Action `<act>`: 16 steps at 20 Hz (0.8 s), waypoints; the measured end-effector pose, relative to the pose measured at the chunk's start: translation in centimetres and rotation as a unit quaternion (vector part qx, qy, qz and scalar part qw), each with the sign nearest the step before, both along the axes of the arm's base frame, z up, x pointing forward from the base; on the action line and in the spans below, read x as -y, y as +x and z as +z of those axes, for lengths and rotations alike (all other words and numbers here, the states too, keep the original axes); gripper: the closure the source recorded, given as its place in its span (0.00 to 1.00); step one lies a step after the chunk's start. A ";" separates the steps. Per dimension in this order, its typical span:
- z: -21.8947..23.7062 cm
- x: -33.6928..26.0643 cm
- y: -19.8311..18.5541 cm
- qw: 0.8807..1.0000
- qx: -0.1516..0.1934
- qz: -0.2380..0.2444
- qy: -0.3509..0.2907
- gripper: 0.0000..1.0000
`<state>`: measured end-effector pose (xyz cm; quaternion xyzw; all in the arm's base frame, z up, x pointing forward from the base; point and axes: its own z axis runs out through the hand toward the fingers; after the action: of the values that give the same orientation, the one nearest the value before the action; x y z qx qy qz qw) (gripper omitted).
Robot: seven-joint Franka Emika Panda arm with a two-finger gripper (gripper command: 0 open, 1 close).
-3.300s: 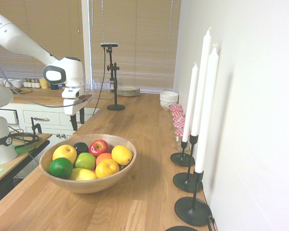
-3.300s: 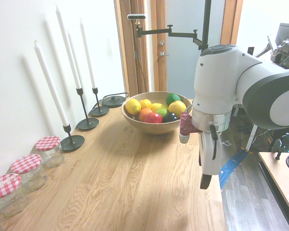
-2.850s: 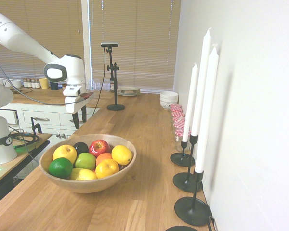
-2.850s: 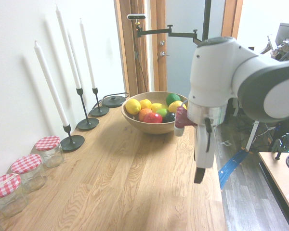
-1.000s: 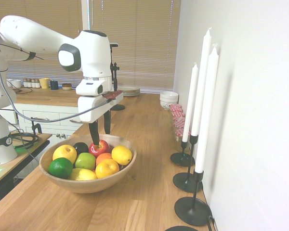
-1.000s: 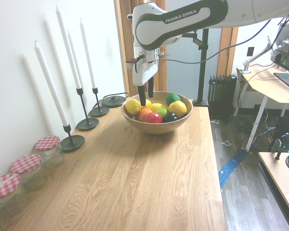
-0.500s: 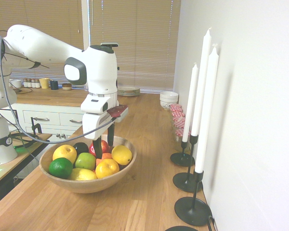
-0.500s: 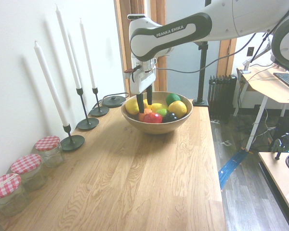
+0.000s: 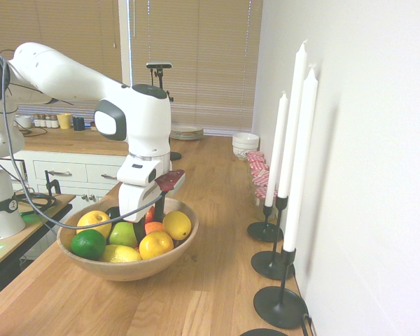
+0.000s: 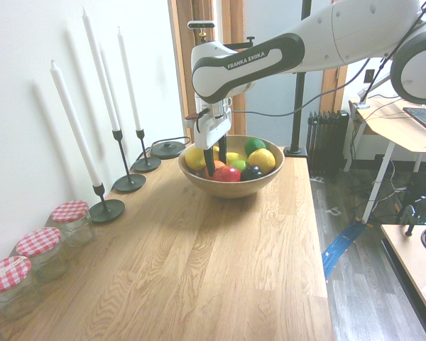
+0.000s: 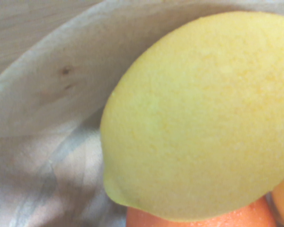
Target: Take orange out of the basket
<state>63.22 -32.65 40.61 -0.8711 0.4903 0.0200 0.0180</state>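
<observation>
Reaching down into the basket point(image 9: 119, 271) with the gripper point(image 9: 149, 231), fingers apart, one to each side of the orange point(image 9: 152, 227). Located inside the basket, among the other fruit, near the lemon point(image 9: 176, 225) and just behind the yellow-orange fruit point(image 9: 155, 245) in the first exterior view. Partly hidden by the near finger; cannot tell for certain whether touched by either finger. Not clamped, as far as visible. Noted also in the basket: green apple point(image 9: 123, 234), dark green fruit point(image 9: 88, 243), red apple point(image 10: 226, 174) and black fruit point(image 10: 251, 173). Filled mostly by the lemon in the wrist view, with only a strip of the orange exposed at its edge. Recorded on the same wooden counter point(image 10: 199, 270): white candles point(image 10: 76, 124) upright in black holders point(image 10: 107, 210), and glass jars point(image 10: 74, 229) with red-checked lids.
</observation>
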 end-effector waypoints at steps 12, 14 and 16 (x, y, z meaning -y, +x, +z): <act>-1.5 0.6 -0.4 1.000 0.001 -0.007 0.010 1.00; -1.5 0.6 -0.4 1.000 0.002 -0.007 0.009 1.00; -1.3 0.5 -0.4 1.000 0.004 -0.007 0.009 1.00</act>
<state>62.82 -33.19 39.30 -0.8677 0.4958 0.0211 0.0274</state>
